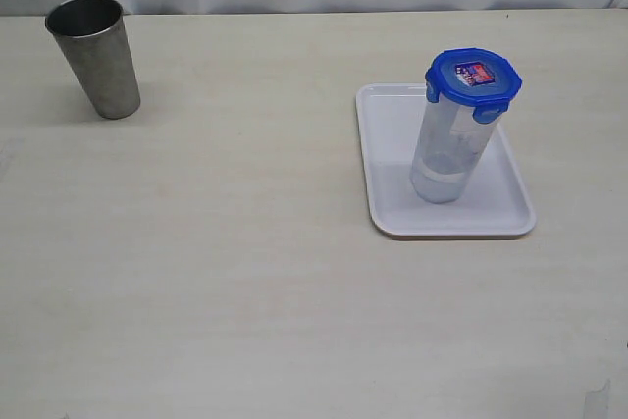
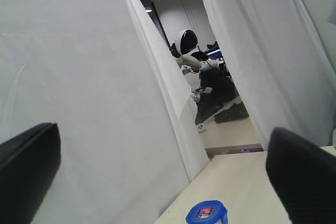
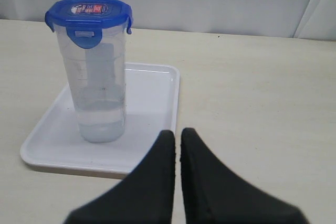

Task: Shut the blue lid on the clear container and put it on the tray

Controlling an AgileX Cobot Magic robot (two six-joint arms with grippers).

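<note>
pale tabletop (image 1: pixel 245 282), clear container (image 3: pixel 100 87) on tray (image 3: pixel 152 93), closed right tool (image 3: pixel 177 132) nearby

The pale wooden table (image 1: pixel 245 282) is wide and bare through its middle and front, so a gripper can pass there freely. At the far left the tall grey metal cup (image 1: pixel 93 56) stands upright. On the right, the flat white rectangular tray (image 1: pixel 388 154) carries the tall clear plastic container (image 1: pixel 449 149), closed by its bright-blue snap lid (image 1: pixel 473 78). The tray floor is free mainly to the right of the container and behind it.
</note>
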